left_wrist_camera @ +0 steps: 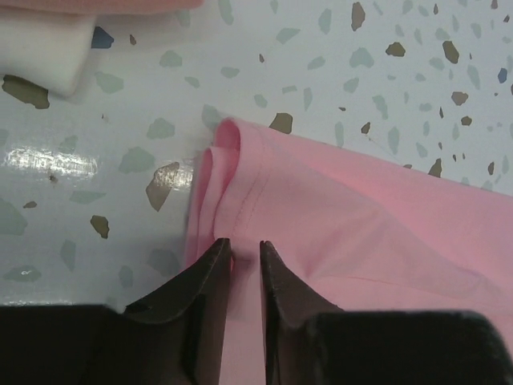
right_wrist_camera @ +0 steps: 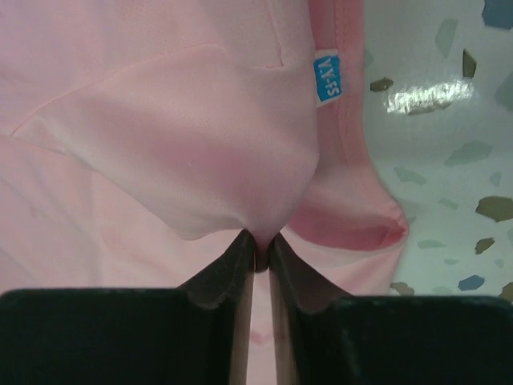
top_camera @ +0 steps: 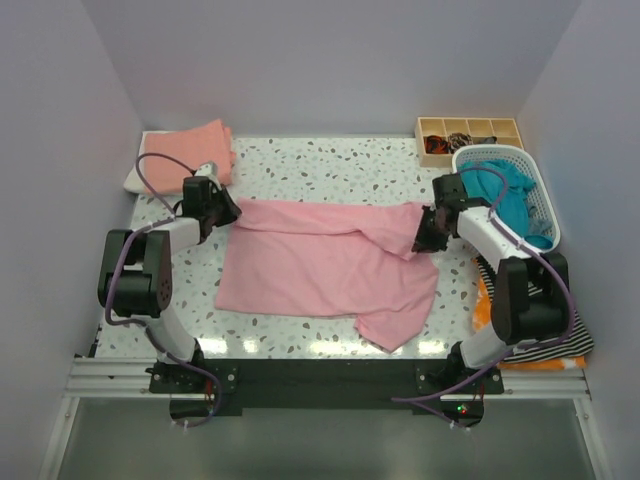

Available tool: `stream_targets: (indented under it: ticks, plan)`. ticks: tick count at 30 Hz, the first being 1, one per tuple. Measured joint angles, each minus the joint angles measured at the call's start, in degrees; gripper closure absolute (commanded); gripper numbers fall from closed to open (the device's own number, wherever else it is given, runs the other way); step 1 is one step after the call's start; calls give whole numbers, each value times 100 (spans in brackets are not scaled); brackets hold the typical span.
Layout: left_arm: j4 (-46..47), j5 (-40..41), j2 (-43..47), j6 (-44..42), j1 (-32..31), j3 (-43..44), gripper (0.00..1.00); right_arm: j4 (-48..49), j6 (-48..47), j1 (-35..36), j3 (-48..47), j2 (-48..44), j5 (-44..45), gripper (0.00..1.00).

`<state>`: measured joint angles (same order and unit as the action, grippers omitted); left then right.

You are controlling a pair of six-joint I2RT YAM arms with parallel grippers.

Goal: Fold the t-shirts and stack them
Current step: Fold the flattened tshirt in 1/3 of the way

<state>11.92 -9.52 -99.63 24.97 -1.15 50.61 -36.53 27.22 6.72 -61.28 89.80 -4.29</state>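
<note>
**A:** From overhead, where is the shirt?

**B:** The pink t-shirt (top_camera: 320,265) lies spread across the middle of the speckled bench (top_camera: 330,160), with one sleeve sticking out at its near right corner. The left hand (top_camera: 222,208) sits on its far left corner and the right hand (top_camera: 428,238) on its far right edge. From up here I cannot tell their grip.

**A:** And the others?

**B:** A salmon-orange t-shirt (top_camera: 205,145) lies folded on a white t-shirt (top_camera: 140,178) at the far left. A teal t-shirt (top_camera: 512,190) hangs in the white basket (top_camera: 548,218), partly behind the right arm. A striped cloth (top_camera: 565,345) lies under that arm's base, mostly covered. What the wooden tray (top_camera: 470,135) holds is too small to make out.

**A:** Left wrist?

**B:** The fingers (left_wrist_camera: 210,277) stand almost together with a strip of pink fabric between them, but the hand is opening to let go of the shirt's doubled edge. The hand's own body hides the fabric below.

**A:** Right wrist?

**B:** The fingers are pinched tight on a bunched peak of the pink shirt, near a small blue tag (right_wrist_camera: 327,78). Its lettering seems to start with "YY".
</note>
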Motion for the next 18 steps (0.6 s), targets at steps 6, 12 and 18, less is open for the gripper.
stream_targets:
  ticks: [6,12,18]
  plan:
    - [-249,234,4,109,0,-20,33,-284,39,15,308,-267,116,48]
    - [-468,483,479,251,-2,-177,31,-284,26,37,-7,-1047,695,43]
    - [-125,68,662,398,-131,210,31,232,-79,37,-1132,-225,1283,45]
